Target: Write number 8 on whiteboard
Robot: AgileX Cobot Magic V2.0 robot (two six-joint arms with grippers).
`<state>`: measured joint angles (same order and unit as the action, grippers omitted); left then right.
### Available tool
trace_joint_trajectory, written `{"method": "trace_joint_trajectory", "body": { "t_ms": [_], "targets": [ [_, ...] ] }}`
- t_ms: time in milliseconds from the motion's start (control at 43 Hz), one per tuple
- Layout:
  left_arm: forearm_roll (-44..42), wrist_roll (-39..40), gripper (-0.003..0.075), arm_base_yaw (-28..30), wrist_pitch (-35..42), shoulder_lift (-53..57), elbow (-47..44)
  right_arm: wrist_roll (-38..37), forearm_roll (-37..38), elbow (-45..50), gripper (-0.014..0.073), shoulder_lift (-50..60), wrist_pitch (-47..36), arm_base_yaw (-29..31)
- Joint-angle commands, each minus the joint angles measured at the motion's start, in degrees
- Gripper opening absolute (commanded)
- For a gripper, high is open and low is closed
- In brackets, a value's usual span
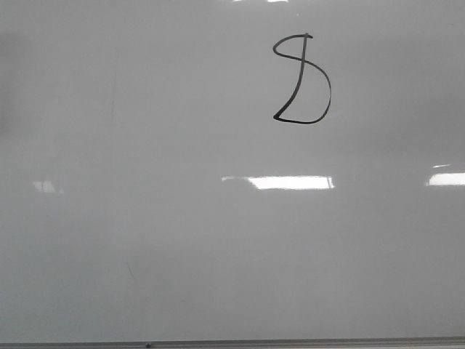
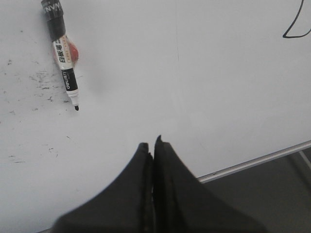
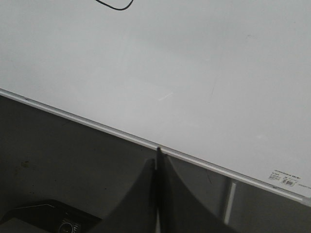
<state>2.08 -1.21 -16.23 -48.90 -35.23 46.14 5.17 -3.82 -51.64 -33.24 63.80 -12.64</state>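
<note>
Marker (image 2: 63, 53) uncapped, lying loose on whiteboard (image 2: 194, 87), well apart from number 8 (image 1: 301, 78). Judged light, rigid, slick; grip mid-barrel. Left gripper (image 2: 151, 145) and right gripper (image 3: 158, 155) fingers pressed together, empty.

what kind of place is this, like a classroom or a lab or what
Probably a lab or test bench, though little of the room shows. A large whiteboard lies flat as the work surface, with a hand-drawn number 8 on it, an uncapped marker lying loose, and dark floor beyond the metal edge.

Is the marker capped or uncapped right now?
Uncapped: the marker lies on the whiteboard with its dark tip exposed, held by neither gripper.
</note>
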Motion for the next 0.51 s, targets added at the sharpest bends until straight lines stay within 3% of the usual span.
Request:
{"method": "trace_joint_trajectory", "body": {
  "t_ms": [0,186,349,488],
  "targets": [
    [-3.48,-1.17,-0.002,2.07,6.67,2.72,0.92,0.19,0.15,-1.29,-0.0069,-0.2,-3.44,0.25],
    [-5.44,-1.17,-0.0021,7.65,19.44,12.04,-8.32,0.19,0.15,-1.29,-0.0069,-0.2,-3.44,0.25],
    [-4.7,-1.06,-0.0021,12.56,33.98,22.33,-23.83,0.19,0.15,-1.29,-0.0069,-0.2,-3.39,0.25],
    [-1.29,-1.05,-0.0021,15.17,40.99,30.32,-34.25,0.19,0.15,-1.29,-0.0069,-0.2,-3.39,0.25]
  ]
}}
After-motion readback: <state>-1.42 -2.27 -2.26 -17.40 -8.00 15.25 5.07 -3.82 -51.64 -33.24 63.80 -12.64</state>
